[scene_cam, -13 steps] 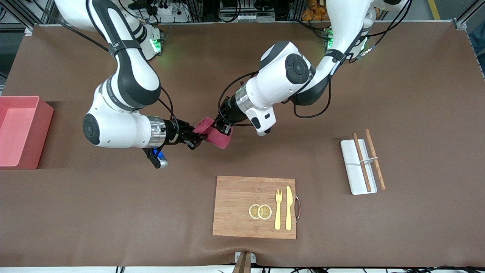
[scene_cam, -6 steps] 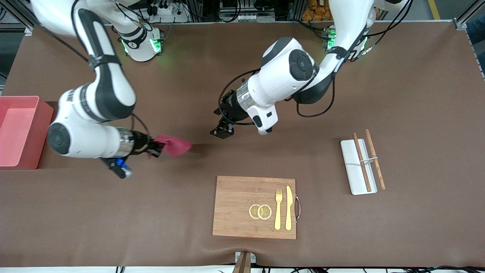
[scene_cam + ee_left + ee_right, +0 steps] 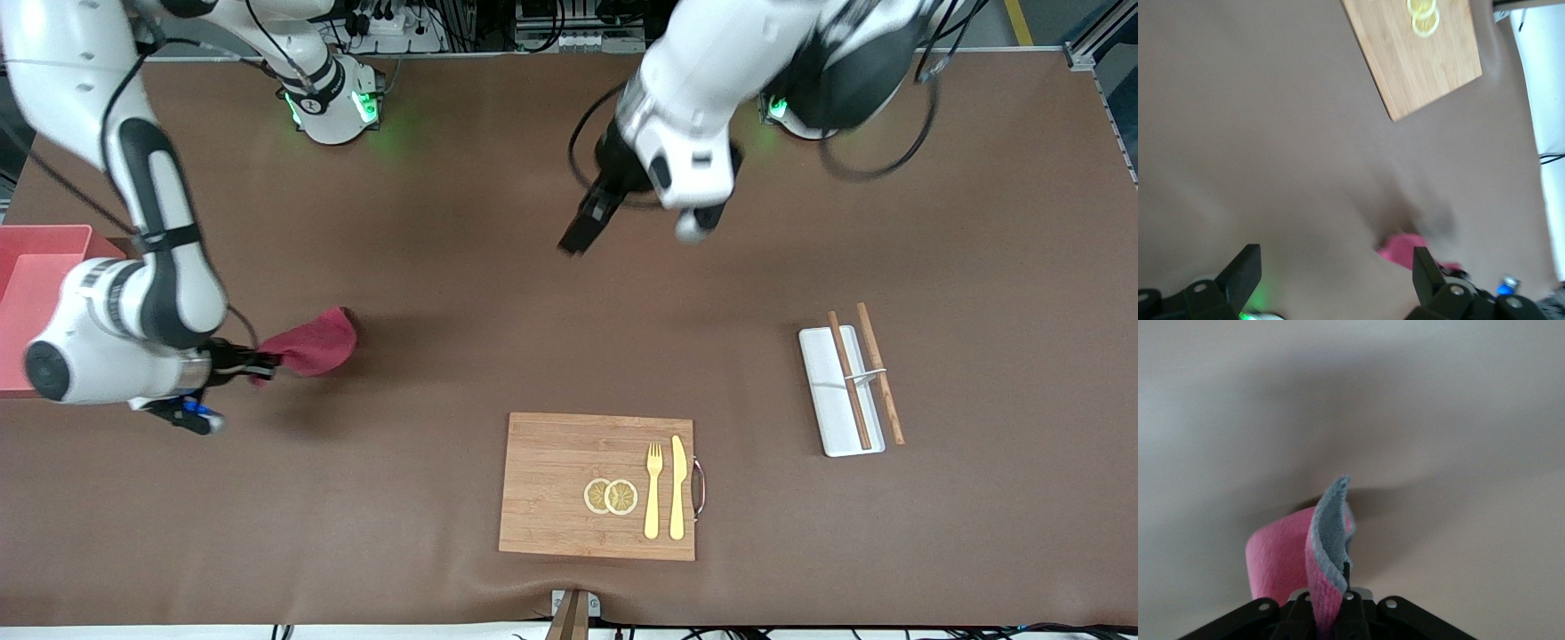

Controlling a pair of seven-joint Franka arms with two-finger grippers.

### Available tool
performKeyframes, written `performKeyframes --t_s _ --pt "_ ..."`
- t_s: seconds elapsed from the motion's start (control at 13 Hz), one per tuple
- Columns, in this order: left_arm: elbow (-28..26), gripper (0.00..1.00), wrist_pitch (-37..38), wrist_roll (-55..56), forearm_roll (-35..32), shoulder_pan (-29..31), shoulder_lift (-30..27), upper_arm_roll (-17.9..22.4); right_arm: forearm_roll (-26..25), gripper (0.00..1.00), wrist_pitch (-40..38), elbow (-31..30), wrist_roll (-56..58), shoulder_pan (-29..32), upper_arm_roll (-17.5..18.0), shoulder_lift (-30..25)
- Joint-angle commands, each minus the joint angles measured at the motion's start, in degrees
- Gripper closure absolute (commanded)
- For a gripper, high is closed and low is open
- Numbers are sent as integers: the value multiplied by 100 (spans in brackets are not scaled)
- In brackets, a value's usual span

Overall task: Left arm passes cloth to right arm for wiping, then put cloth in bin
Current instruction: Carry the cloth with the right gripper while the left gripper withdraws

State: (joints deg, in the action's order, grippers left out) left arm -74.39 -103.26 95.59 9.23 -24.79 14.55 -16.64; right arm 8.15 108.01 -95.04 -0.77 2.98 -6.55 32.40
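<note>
My right gripper (image 3: 258,364) is shut on one edge of the magenta-pink cloth (image 3: 311,347) and holds it low over the brown table, close to the pink bin (image 3: 27,293). The right arm covers part of the bin. In the right wrist view the cloth (image 3: 1305,567) stands folded between the closed fingers of the right gripper (image 3: 1331,600), its pale blue-grey back showing. My left gripper (image 3: 578,236) is open and empty, raised over the table toward the robots' bases. In the left wrist view the left gripper (image 3: 1335,273) stands wide apart, and the cloth (image 3: 1401,248) shows far off.
A wooden board (image 3: 569,480) with two lemon slices, a yellow fork (image 3: 653,493) and a knife (image 3: 677,489) lies near the front camera. A white tray (image 3: 831,400) with chopsticks lies toward the left arm's end. The board (image 3: 1418,60) also shows in the left wrist view.
The left gripper let go of the cloth, then rose and drew back toward its base. The right gripper carried the cloth away toward the bin end of the table.
</note>
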Motion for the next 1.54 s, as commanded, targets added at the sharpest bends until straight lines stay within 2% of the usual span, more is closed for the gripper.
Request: performKeyframes --t_s 0.0,0.23,0.38,0.62,0.69,0.85,1.0,1.15,1.31,1.46 --pt "-243 0 865 -2044 -106 779 -522 56 -952 100 -79 213 1224 858 136 -120" --pt "-287 0 1858 -4313 -526 1685 -856 38 -1727 100 -35 511 2395 1580 136 -128" --pt "-374 0 2099 -4951 -677 2220 -1032 12 -2009 100 -70 784 2835 1670 136 -172" --pt "-471 0 2117 -5989 -862 2399 -1147 405 -1975 100 -193 768 2811 1601 145 -111" --pt "-532 0 2108 -6486 -844 2704 -1269 390 -1897 100 -150 724 2645 1513 171 28" --pt "-690 0 2099 -7323 -923 2751 -1341 556 -1153 100 -219 715 2180 1058 171 170" --pt "-919 0 2108 -8052 -923 2620 -1577 1213 -458 100 -604 749 1172 330 180 136" --pt "-928 0 2134 -8600 -871 2628 -1613 1540 587 100 -1113 855 -135 -418 180 -13" --pt "-937 0 2134 -8583 -871 2645 -1657 1576 1021 100 -1448 1144 -1359 -859 189 -93" --pt "-937 0 2134 -8557 -844 2724 -1631 1568 1268 100 -2167 1408 -1908 -993 171 -399"
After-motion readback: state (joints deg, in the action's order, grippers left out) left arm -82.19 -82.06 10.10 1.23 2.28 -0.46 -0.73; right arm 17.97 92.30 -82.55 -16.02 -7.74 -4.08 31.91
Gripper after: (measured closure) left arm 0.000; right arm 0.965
